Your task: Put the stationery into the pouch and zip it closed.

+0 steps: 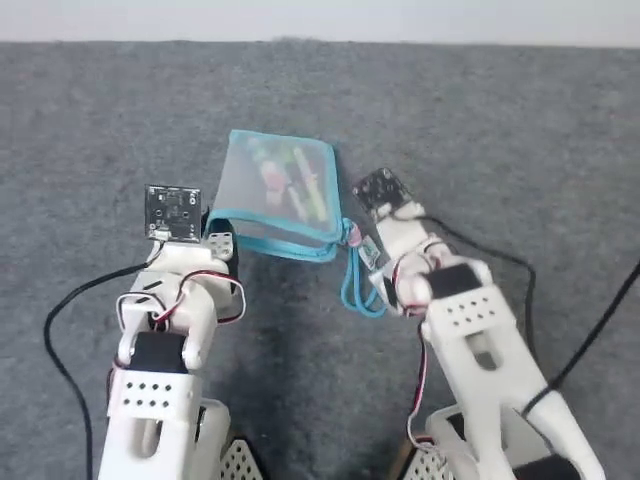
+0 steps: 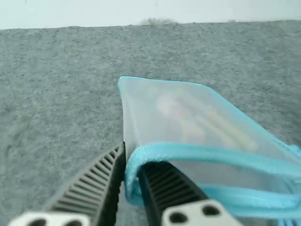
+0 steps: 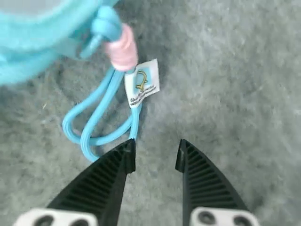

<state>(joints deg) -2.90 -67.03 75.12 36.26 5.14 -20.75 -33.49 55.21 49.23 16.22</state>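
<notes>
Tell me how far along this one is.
Done: the stationery lies inside the pouch. In hand: the left gripper is shut on the pouch's edge; the right gripper is open beside the zip cord. Left: zipping, since the mouth looks partly open, though I can't be sure.

Grey short-pile felt-like mat [image 1: 520,130] covers whole table, fuzzy & mottled, no folds. Left wrist view: same mat [image 2: 51,103] runs back to a straight far edge. Plain white wall strip [image 1: 320,18] sits just beyond mat's far edge, touching it all along. Small fuzzy tuft [image 2: 154,21] sticks up at mat's far edge, approx. mid-width.
</notes>
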